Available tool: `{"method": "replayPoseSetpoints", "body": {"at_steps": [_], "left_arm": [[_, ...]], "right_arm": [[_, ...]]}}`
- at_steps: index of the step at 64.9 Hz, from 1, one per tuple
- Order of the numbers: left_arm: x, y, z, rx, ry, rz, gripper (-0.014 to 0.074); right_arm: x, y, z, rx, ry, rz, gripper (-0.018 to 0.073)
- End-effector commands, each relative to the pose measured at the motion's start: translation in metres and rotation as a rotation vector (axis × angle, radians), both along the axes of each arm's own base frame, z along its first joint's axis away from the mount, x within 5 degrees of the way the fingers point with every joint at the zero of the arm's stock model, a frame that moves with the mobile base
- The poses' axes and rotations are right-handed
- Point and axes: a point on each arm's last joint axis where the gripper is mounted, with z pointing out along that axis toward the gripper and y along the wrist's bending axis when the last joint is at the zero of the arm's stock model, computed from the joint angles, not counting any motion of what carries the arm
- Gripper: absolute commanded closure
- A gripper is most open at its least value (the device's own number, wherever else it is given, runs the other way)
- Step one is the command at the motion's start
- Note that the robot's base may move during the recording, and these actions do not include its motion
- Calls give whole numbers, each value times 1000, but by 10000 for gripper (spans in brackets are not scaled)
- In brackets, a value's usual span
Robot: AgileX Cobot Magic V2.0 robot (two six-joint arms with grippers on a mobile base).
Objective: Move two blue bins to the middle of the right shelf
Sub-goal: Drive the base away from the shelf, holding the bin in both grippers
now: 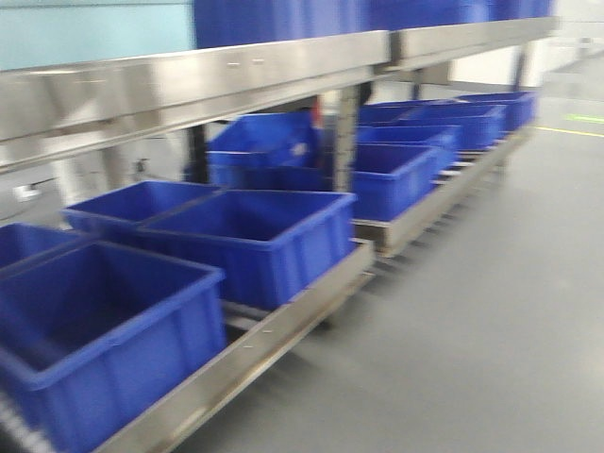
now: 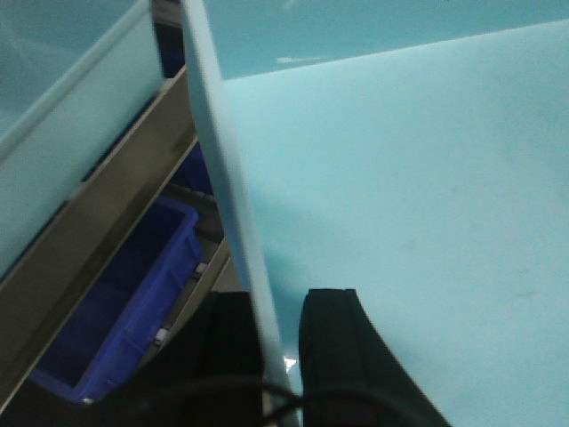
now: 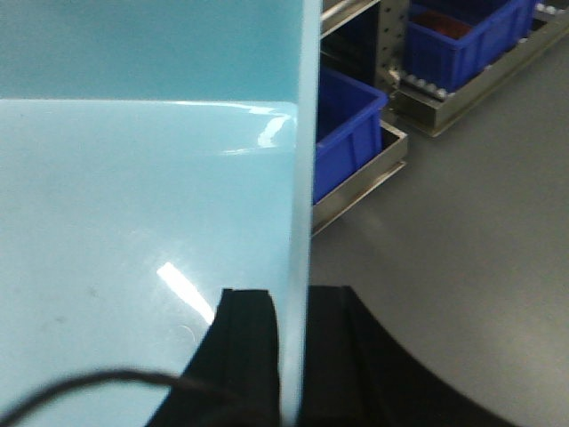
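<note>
A pale blue bin (image 2: pixel 400 178) fills the left wrist view, and my left gripper (image 2: pixel 276 334) is shut on its thin side wall (image 2: pixel 222 178), one black finger on each side. In the right wrist view the same kind of pale blue bin (image 3: pixel 133 196) fills the left half, with my right gripper (image 3: pixel 293 342) shut on its right wall (image 3: pixel 304 178). Another pale blue wall (image 2: pixel 62 133) shows above the steel shelf rail (image 2: pixel 107 213). A pale blue patch (image 1: pixel 94 33) sits at the top left of the front view. Neither gripper shows there.
A steel shelf rack (image 1: pixel 189 80) runs along the left, with several dark blue bins (image 1: pixel 255 231) on its low roller level and more on top (image 1: pixel 283 19). Grey floor (image 1: pixel 491 311) lies to the right. Dark blue bins (image 3: pixel 351 124) stand on the rack.
</note>
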Motion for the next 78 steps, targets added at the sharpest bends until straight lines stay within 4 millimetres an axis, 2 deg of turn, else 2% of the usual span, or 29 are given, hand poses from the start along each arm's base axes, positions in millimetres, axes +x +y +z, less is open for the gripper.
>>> {"method": "replayPoseSetpoints", "body": {"at_steps": [1,78], "left_arm": [[-8,5,12,-9,-53,-17,707],[-8,5,12,-9,-53,-17,707]], "right_arm": [[5,-10,7,-46,-77,-51,711],[5,-10,7,-46,-77,-51,711]]}}
